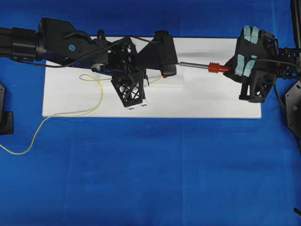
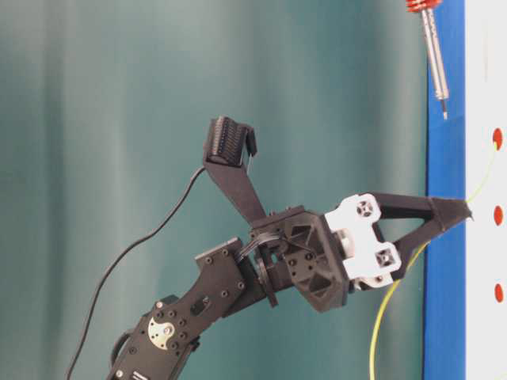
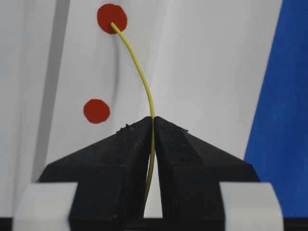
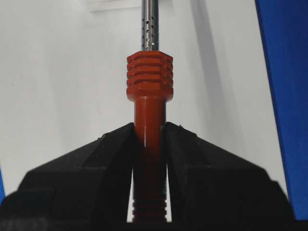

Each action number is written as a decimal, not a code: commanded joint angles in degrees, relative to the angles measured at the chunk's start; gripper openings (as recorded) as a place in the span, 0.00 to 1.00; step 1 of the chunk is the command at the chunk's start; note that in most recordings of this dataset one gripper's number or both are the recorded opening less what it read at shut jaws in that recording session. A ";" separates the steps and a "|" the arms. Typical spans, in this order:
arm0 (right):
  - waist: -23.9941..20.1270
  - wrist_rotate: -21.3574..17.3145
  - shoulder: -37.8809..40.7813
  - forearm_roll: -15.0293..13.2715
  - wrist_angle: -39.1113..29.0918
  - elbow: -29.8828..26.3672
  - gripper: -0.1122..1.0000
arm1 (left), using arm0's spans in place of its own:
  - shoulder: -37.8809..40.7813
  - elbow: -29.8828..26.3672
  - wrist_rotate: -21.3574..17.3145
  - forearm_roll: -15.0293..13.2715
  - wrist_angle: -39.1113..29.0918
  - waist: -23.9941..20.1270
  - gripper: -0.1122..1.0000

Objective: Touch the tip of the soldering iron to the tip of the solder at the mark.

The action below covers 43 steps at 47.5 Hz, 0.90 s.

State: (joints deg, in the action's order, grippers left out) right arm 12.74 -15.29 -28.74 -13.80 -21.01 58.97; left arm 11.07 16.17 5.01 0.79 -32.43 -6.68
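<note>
The left gripper (image 3: 154,122) is pressed together on the solder (image 3: 139,72), the thin yellow wire running up between its two black fingers (image 3: 120,149) and out past their tips. From there the free length curves up and to the left, and its cut end lies on the upper of two red marks (image 3: 111,18) on the white board (image 3: 207,72); a second red dot (image 3: 96,111) sits lower and to the left, apart from the wire. In the overhead view the rest of the solder trails back from the left arm, loops across the board (image 1: 211,101) and runs off its near edge onto the blue cloth (image 1: 164,174) toward the left side of the picture. The right gripper (image 4: 150,127) is clamped on the soldering iron (image 4: 149,96), its fingers squeezing the orange-red handle just below the ribbed red collar, with the perforated silver shaft pointing straight away from the camera over the board. Seen from overhead, the iron lies roughly level, its shaft aimed leftward at the left arm's wrist, which covers the tip and all but one of the marks in that view. In the table-level view the pointed tip of the iron (image 2: 434,55) stands clear of the board and well apart from the left gripper's fingertips (image 2: 455,212), with a red mark between them along the board's edge, so iron and solder are not touching.
</note>
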 commanded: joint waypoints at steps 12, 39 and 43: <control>0.18 -0.18 -0.18 -0.09 1.23 -0.35 0.17 | -0.44 -1.41 -0.18 0.09 0.18 -0.35 0.13; -0.97 -0.18 7.21 0.09 4.92 -2.55 0.17 | -0.44 -1.41 0.00 0.09 -0.88 -0.18 0.13; -0.97 -0.18 8.35 0.09 5.27 -2.99 0.17 | -0.44 -1.49 0.00 0.09 -0.88 -0.09 0.13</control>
State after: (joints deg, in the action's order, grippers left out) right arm 11.87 -15.38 -20.74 -13.71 -16.61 57.66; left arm 11.60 16.08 4.92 0.70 -33.49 -6.86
